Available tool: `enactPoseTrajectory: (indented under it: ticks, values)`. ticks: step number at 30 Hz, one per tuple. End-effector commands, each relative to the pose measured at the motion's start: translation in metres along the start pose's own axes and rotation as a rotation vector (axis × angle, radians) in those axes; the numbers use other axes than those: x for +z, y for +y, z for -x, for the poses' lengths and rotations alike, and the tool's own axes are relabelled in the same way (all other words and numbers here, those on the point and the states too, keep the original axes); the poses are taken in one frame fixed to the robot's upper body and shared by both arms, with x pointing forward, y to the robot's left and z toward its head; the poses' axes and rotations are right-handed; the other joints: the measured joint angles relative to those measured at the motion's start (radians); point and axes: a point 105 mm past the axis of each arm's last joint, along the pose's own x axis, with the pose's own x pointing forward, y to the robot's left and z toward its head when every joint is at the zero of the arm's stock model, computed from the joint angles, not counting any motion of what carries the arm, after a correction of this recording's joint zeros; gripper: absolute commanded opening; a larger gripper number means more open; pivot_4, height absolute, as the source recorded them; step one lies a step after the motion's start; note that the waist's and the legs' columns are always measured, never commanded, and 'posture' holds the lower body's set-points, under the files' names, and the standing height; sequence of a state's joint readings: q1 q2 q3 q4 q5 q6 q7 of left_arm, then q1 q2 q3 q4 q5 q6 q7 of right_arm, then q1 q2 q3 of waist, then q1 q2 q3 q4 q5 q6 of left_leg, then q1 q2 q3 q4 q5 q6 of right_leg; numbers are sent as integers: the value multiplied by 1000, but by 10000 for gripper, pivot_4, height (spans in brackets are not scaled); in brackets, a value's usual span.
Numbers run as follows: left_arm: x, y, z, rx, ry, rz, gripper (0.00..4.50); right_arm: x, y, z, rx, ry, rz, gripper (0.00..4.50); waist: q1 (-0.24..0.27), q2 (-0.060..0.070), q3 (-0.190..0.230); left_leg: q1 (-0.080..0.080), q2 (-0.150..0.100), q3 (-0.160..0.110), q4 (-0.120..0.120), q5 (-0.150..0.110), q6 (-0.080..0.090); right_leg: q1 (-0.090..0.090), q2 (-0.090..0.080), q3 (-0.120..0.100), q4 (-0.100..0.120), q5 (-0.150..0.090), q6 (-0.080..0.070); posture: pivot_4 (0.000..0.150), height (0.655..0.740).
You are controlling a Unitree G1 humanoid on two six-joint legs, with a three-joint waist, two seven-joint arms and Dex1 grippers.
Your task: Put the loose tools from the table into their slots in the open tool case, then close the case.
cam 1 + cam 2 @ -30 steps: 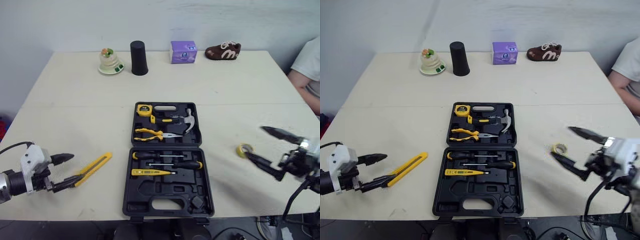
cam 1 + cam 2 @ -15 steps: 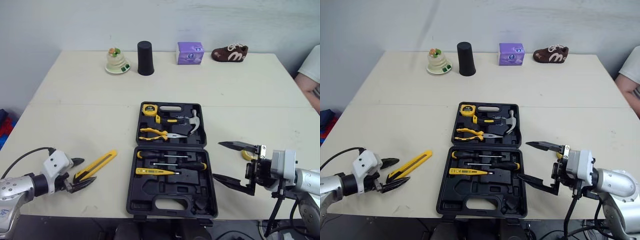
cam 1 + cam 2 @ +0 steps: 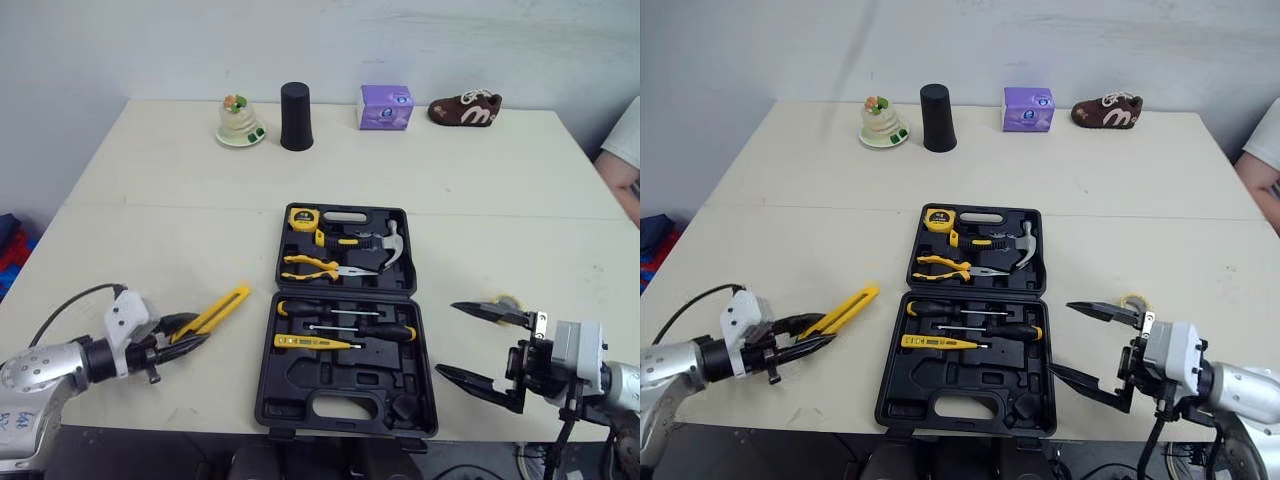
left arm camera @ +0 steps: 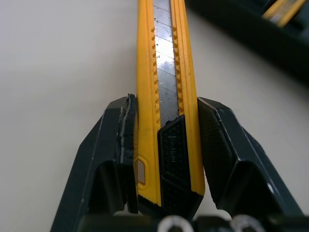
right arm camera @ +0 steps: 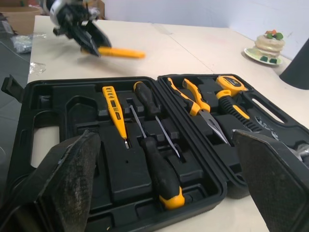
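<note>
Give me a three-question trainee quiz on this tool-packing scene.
1. Fill in: the jaws of the right end effector stand ___.
2. Which has the utility knife between its fingers? A. left end effector B. right end effector C. neither
3. True or false: the tool case is closed.
Key: 1 open; 2 A; 3 false.

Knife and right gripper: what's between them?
The open case lies between the knife and the right gripper, as the left eye view shows.
</note>
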State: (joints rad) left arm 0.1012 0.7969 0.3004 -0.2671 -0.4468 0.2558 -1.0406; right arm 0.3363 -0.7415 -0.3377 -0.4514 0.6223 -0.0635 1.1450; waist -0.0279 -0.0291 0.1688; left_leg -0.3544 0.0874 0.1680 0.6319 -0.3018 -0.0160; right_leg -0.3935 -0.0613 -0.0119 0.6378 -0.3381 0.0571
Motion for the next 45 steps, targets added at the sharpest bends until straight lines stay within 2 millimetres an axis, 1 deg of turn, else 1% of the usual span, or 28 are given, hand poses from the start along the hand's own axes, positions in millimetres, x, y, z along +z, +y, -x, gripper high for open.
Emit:
enactPoseTrajectory:
  ticks: [1, 3, 5, 9, 11, 13, 18, 21, 26, 30, 35, 40, 42, 44, 45]
  values:
    - [33, -22, -22, -167, -62, -104, 13372, 10, 1, 4, -2, -7, 38, 45000, 0, 0, 0, 0, 0, 0, 0, 0, 0, 0, 0, 1, 0, 0, 0, 1500, 7400]
    - [45, -39, -41, -278, -50, -146, 13372, 9, 4, 8, 1, 14, 25, 45000, 0, 0, 0, 0, -1, 0, 0, 0, 0, 0, 0, 1, 0, 0, 1, 1500, 7400]
    - [47, -53, -55, -348, -27, -162, 13372, 7, 10, 12, 8, 38, 13, 45000, -1, 0, 0, 0, -1, 0, 0, 0, 0, 0, 1, 1, 0, 0, 1, 1500, 7400]
    - [48, -81, -83, -471, -3, -143, 13371, 10, 12, 23, -15, 77, 13, 45000, 0, 1, 0, 0, -4, 1, 0, 3, -4, 0, 3, 3, 0, 0, 2, 1500, 7400]
    - [48, -91, -93, -521, 9, -120, 13371, 11, 13, 27, -27, 94, 14, 45000, -2, 1, 0, 0, -4, 1, 1, 4, -6, 0, 4, 4, 0, 1, 3, 1500, 7400]
    - [45, -99, -101, -565, 36, -132, 13371, 12, 16, 31, -34, 106, 9, 45000, 0, 1, 0, 0, -4, 0, 2, 4, -5, 0, 4, 5, 0, 1, 4, 1500, 7400]
    - [39, -95, -110, -537, 89, -161, 13371, 14, 23, 33, -56, 114, -2, 45000, -1, 1, 0, 1, -4, -3, 2, 5, -4, 1, 4, 5, 1, 2, 4, 1500, 7400]
    - [35, -96, -112, -540, 126, -175, 13371, 14, 27, 33, -72, 121, -10, 45000, 1, 1, 0, 0, -4, -6, 2, 5, -3, 1, 3, 5, 2, 1, 4, 1500, 7400]
    - [31, -105, -108, -596, 151, -166, 13371, 13, 29, 32, -79, 122, -10, 45000, 0, 1, 0, 0, -5, -6, 2, 5, -2, 1, 2, 5, 2, 1, 4, 1500, 7400]
    - [24, -100, -108, -571, 193, -205, 13371, 13, 28, 32, -79, 122, -9, 45000, 0, 1, 0, 0, -5, -7, 2, 5, -2, 1, 2, 4, 2, 1, 4, 1500, 7400]
    - [23, -93, -109, -542, 205, -240, 13371, 15, 24, 28, -93, 100, -4, 45000, 0, 1, 0, 0, -5, -8, 2, 5, 0, 2, 2, 3, 2, 1, 3, 1500, 7400]
    - [21, -90, -108, -540, 228, -228, 13371, 15, 24, 26, -86, 101, -4, 45000, 0, 1, 0, 0, -5, -9, 2, 6, 1, 2, 2, 3, 2, 1, 3, 1500, 7400]
    - [22, -92, -106, -561, 229, -192, 23538, 14, 24, 25, -86, 100, -5, 45000, 0, 1, 0, 0, -5, -9, 2, 6, 1, 2, 2, 3, 2, 1, 3, 1500, 7400]
    - [30, -92, -110, -555, 172, -235, 29084, 14, 24, 24, -86, 97, -6, 45000, 0, 1, 0, 0, -5, -9, 2, 6, 1, 2, 2, 3, 3, 1, 3, 1500, 7400]
    - [34, -94, -111, -568, 146, -252, 34465, 14, 24, 23, -86, 97, -6, 45000, 0, 1, 0, 0, -5, -9, 2, 6, 1, 2, 2, 3, 3, 1, 3, 1500, 7400]
